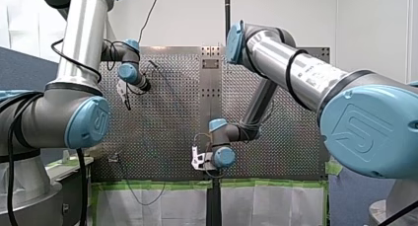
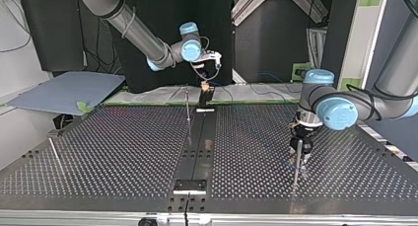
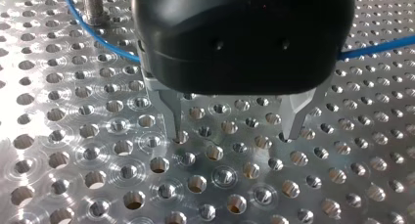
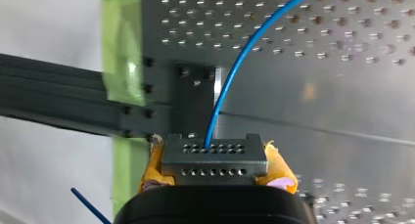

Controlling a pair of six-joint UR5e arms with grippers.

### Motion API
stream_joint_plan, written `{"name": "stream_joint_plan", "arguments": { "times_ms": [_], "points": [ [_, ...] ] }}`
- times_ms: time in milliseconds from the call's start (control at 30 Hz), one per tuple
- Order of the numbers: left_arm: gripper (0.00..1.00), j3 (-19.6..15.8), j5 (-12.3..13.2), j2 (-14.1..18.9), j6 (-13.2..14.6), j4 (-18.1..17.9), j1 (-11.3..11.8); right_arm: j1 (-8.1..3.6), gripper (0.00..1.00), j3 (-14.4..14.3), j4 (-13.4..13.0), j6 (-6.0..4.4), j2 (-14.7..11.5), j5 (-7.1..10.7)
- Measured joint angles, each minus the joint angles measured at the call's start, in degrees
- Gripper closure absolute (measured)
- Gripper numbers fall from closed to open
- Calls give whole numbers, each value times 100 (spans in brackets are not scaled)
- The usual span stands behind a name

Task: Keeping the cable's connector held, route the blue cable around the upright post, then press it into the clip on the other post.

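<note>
In the right wrist view my right gripper (image 4: 215, 166) is shut on a grey perforated connector (image 4: 214, 158), its yellow pads (image 4: 281, 171) pressing on both sides. The blue cable (image 4: 234, 72) leaves the connector and curves away over the plate. In the top view this gripper (image 2: 213, 59) hangs above the table's far edge. My left gripper (image 3: 235, 131) stands open, its metal fingertips (image 3: 174, 121) just over the perforated plate with nothing between them. The blue cable (image 3: 100, 38) passes behind it, beside an upright post (image 3: 93, 6). In the top view my left gripper (image 2: 299, 146) sits at a thin post (image 2: 297, 164).
A dark centre rail (image 2: 199, 147) runs across the perforated table (image 2: 123, 152). A thin post (image 2: 188, 105) stands near its far end by a black block (image 2: 206, 95), and another post (image 2: 54, 154) stands at the top view's left. Green tape (image 4: 122, 53) lines the table edge.
</note>
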State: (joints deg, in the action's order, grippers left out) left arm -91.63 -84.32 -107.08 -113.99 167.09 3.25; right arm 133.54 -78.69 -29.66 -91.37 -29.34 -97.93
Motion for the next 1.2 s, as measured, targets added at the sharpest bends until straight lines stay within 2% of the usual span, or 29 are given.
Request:
{"name": "stream_joint_plan", "arguments": {
  "times_ms": [300, 467, 667, 1033, 1200],
  "points": [
    [1, 1, 0, 0, -7, -4, 20, -56, 100, -195, -432, -147, 474, -76],
    [1, 0, 0, 0, -9, -2, 23, -108, 100, -357, -693, -263, 735, -123],
    [1, -1, 0, 0, -9, 1, 25, -167, 100, -486, -1020, -297, 1010, -182],
    [1, 1, 0, 0, -21, 17, 25, -279, 100, -843, -1220, -268, 1041, -344],
    [1, 0, 0, 0, -49, 5, 34, -338, 100, -1085, -1400, -288, 871, -433]
  ]
}}
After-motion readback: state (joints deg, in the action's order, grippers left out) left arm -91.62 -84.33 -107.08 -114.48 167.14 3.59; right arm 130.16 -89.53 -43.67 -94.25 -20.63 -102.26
